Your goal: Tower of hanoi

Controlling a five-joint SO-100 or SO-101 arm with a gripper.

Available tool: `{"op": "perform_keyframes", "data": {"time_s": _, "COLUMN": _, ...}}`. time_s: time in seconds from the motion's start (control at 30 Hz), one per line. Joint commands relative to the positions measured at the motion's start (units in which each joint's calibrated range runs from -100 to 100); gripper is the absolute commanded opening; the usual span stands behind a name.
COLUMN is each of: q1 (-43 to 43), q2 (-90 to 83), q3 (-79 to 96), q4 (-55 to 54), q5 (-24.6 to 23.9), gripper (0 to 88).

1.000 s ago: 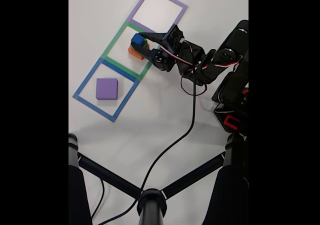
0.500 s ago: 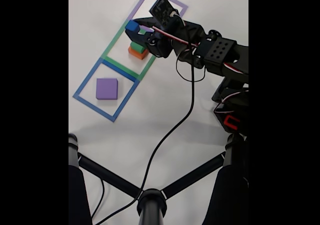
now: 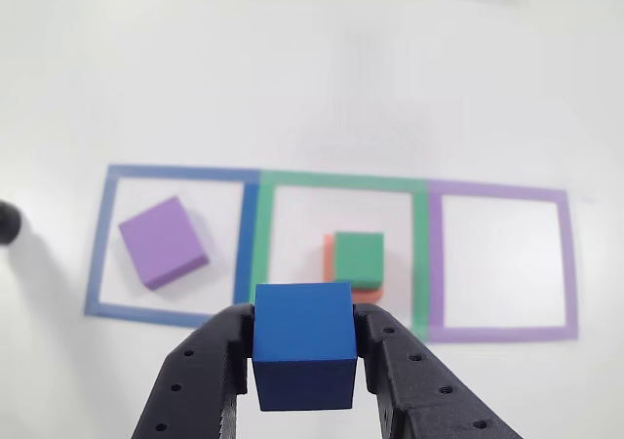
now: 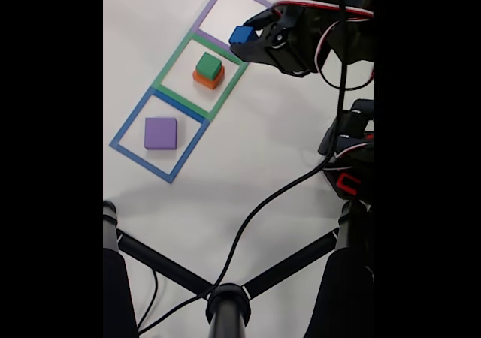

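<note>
**Aloft: blue cube clears the green-and-orange stack**

Now you have the blue cube (image 3: 303, 344) pinched between the two black fingers of the gripper (image 3: 304, 361), its flat sides pressed by both pads and its base free of the white table (image 4: 248, 158). Take the green tape square (image 3: 341, 179) as your landmark. Inside it sits the green block (image 3: 359, 254) on the salmon-orange block (image 3: 331, 263), the orange showing as a rim along the green one's left and lower sides in the other view. In the fixed view the cube (image 4: 241, 34) hangs above the line where the green square meets the purple tape square (image 4: 240, 7), well off the stack. On the other side of the green square, within the blue tape square (image 4: 158, 135), the purple block (image 4: 160, 133) lies alone, turned slightly against its outline.

By these signs you are mid-transfer of the smallest piece. Either neighbour is legal: the bare purple square or the top of the purple block. Whichever you choose, carry the cube level over the spot, lower it until it rests, then spread the fingers; releasing from height risks a foam block bouncing off its mark.
</note>
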Motion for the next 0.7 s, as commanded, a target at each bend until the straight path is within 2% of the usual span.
{"op": "perform_keyframes", "data": {"time_s": 0.0, "q1": -5.0, "q2": -0.3, "q3": -8.5, "q4": 5.6, "q5": -2.2, "gripper": 2.2}}
{"op": "perform_keyframes", "data": {"time_s": 0.27, "q1": -12.3, "q2": -2.6, "q3": -8.7, "q4": 6.3, "q5": -1.5, "gripper": 2.0}}
{"op": "perform_keyframes", "data": {"time_s": 0.37, "q1": -14.7, "q2": -4.7, "q3": -4.7, "q4": 4.2, "q5": 0.2, "gripper": 2.1}}
{"op": "perform_keyframes", "data": {"time_s": 0.67, "q1": -17.3, "q2": -12.8, "q3": 23.8, "q4": -16.4, "q5": 0.2, "gripper": 2.7}}
